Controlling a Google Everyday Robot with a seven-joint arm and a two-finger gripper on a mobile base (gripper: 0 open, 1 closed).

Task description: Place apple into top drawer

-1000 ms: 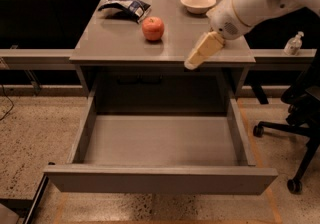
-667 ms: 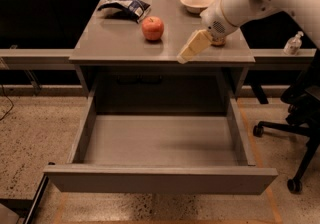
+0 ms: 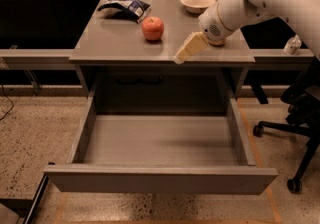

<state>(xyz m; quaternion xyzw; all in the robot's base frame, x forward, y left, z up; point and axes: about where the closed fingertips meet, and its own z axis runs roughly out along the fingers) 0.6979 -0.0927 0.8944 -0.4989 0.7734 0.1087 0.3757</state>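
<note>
Apple (image 3: 153,28), small, round, red-orange, sits on the grey metal table (image 3: 110,45); our beige gripper (image 3: 186,52) hovers near it at the table's front edge, open or closed we cannot tell. A glancing approach might roll it past the pulled-out grey top drawer (image 3: 160,180).

Apple (image 3: 153,28) on table (image 3: 115,43) behind top drawer (image 3: 160,180); pincer (image 3: 181,56) right of apple, perhaps above table edge
</note>
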